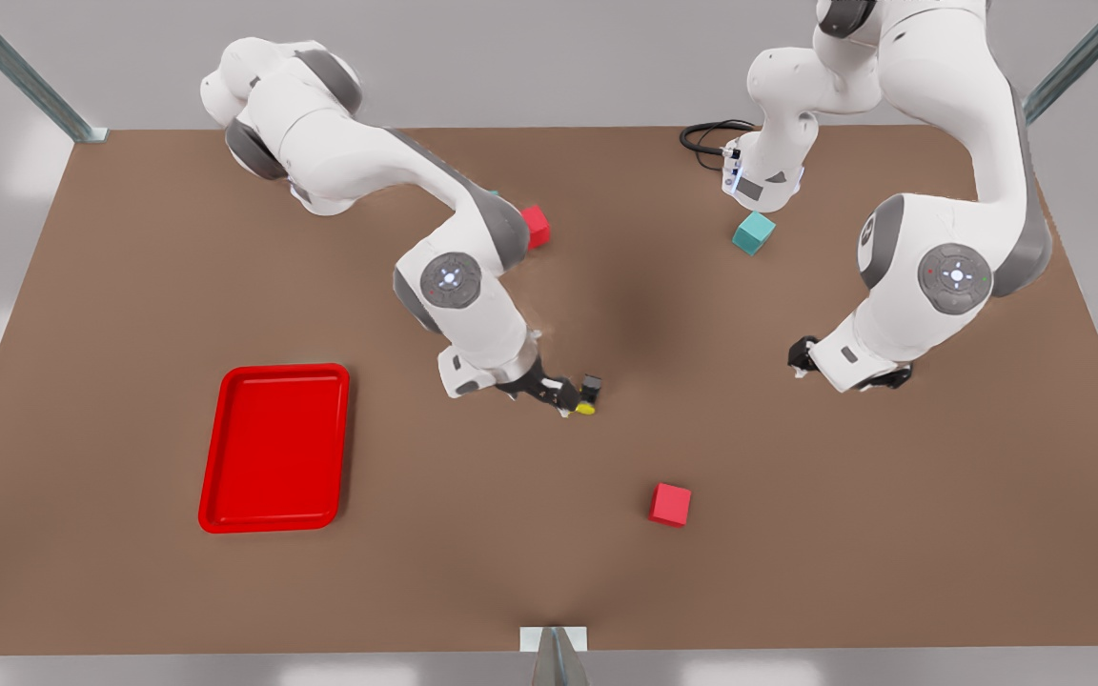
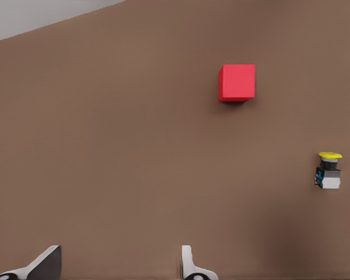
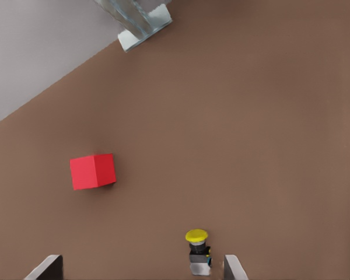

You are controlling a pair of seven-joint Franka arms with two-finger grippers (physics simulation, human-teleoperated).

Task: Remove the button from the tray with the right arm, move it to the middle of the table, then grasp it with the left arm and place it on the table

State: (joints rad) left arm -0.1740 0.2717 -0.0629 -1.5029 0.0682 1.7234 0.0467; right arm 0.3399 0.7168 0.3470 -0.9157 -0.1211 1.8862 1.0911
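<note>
Bare table point(image 1: 797, 534) lies open between the button point(image 1: 588, 397) and the left gripper point(image 1: 802, 357), with nothing in the way. A red cube point(image 1: 670, 504) sits nearer the front edge, clear of that line. The right gripper point(image 1: 576, 395), fingers spread, crowds the button's far side.

Right gripper point(image 1: 576, 398) sits low at mid-scene, jaws spread wide, wrist tilted toward the front view's right. Left gripper point(image 1: 802, 357) hangs off at the right, jaws parted, pointing inward.
</note>
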